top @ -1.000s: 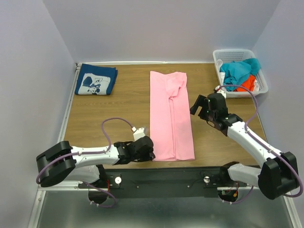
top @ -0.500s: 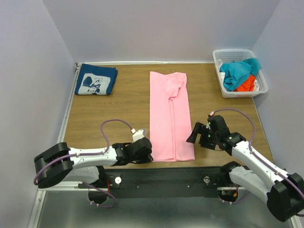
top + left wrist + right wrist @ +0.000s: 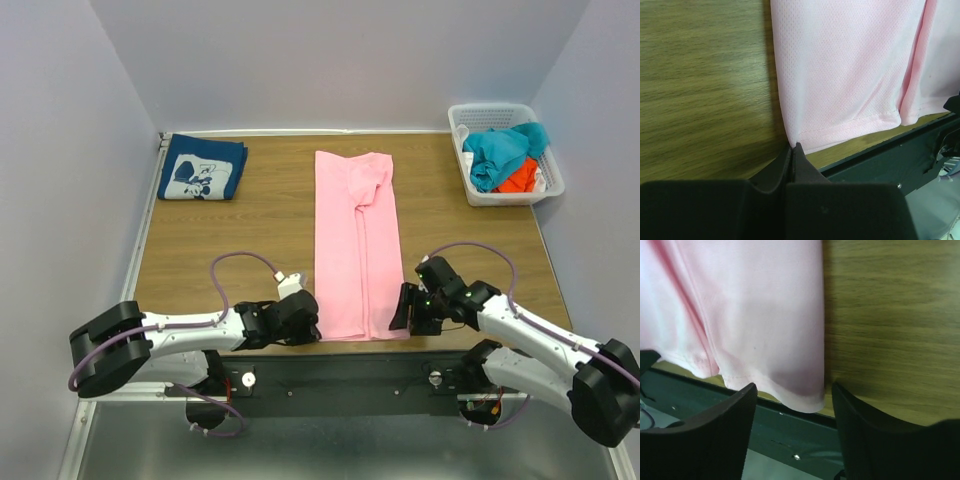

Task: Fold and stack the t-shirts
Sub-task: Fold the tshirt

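Note:
The pink t-shirt [image 3: 358, 245] lies folded into a long strip down the middle of the table. The navy t-shirt [image 3: 203, 168] with a white cartoon print sits folded at the back left. My left gripper [image 3: 305, 320] is at the pink t-shirt's near left corner, and in the left wrist view it [image 3: 794, 146] is shut with that hem corner [image 3: 805, 142] pinched at its tips. My right gripper [image 3: 405, 312] is at the near right corner. It [image 3: 794, 387] stands open, with its fingers [image 3: 720, 430] on either side of the pink hem [image 3: 800, 390].
A white basket [image 3: 500, 108] holding teal and orange clothes stands at the back right. The table's near edge and the dark rail [image 3: 360, 372] lie just below both grippers. Grey walls enclose the table on three sides.
My right arm has swung from mid-table down to the pink t-shirt's near right corner, its jaws narrowing. My left gripper has shut on the near left corner.

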